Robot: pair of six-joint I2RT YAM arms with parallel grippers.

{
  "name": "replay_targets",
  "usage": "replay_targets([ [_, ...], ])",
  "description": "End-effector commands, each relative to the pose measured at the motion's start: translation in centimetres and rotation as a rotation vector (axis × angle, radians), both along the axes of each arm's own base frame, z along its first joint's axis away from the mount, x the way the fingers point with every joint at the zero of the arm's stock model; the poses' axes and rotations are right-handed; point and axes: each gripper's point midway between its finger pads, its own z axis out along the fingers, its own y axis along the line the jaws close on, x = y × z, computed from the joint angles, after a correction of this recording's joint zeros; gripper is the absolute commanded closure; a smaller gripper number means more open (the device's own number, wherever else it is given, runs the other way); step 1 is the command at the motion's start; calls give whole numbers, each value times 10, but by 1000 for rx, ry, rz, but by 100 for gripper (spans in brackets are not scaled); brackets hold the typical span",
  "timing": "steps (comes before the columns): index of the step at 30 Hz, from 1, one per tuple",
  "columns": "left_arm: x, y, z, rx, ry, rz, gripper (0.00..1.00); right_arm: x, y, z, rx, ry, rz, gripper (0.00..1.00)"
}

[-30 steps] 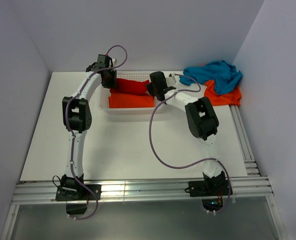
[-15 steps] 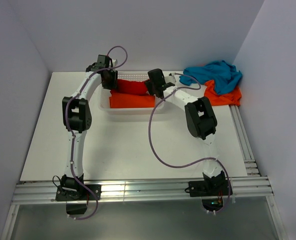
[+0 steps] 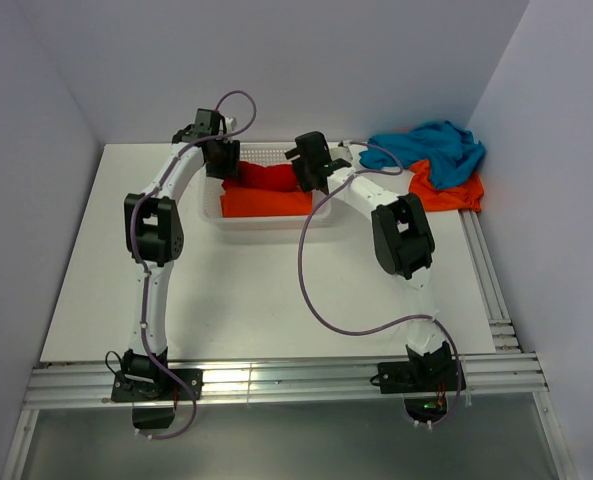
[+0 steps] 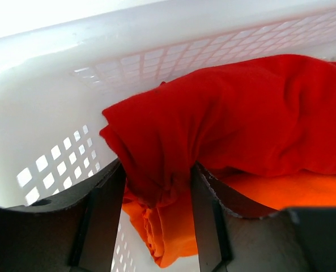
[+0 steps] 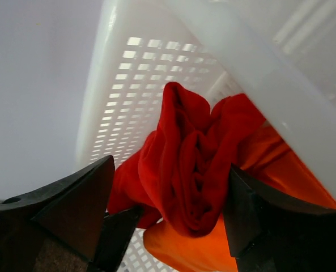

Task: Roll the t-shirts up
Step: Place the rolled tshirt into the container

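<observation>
Straddling one end of red t-shirt [image 4: 241, 113] with left gripper [image 4: 154, 173], cloth filling the gap; clamped or loose, cannot tell. Holding right gripper [image 5: 170, 170] spread wide around other end. Resting it rolled on orange t-shirt [image 4: 303, 192] inside white basket [image 4: 43, 113]. Noting teal t-shirt [image 3: 431, 142] heaped over second orange t-shirt [image 3: 446, 192] at far right of table [image 3: 236, 290].

Left arm [image 3: 146, 300] and right arm [image 3: 361, 192] are slim white links with bulky black joint housings; a purple cable [image 3: 306, 285] trails along each; black bases [image 3: 146, 382] sit on the silver rail [image 3: 276, 378]; fingers [image 4: 102, 218] are dark grey.
</observation>
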Motion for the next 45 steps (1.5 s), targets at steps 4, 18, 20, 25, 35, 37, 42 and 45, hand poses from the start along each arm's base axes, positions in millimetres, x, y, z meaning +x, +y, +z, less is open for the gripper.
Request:
replay_targets([
  [4,5,-3,75,-57,-140,5,46,-10,-21,-5,-77,101,-38,27],
  [18,2,5,87,-91,-149,34,47,-26,-41,-1,-136,202,-30,24],
  [20,2,4,91,-109,-152,36,48,-27,-43,3,-137,200,-23,25],
  [25,5,-3,97,-159,-164,43,51,-30,-43,15,-128,183,-16,29],
  [35,3,7,53,-85,-86,96,55,-28,-48,17,-108,176,-27,25],
  [37,2,13,44,-92,-64,117,56,-29,-53,18,-96,179,-32,24],
  [42,1,33,27,-104,-33,156,57,-32,-64,27,-68,184,4,21],
  [45,4,39,22,-79,-27,158,58,-43,-83,24,-85,215,10,18],
])
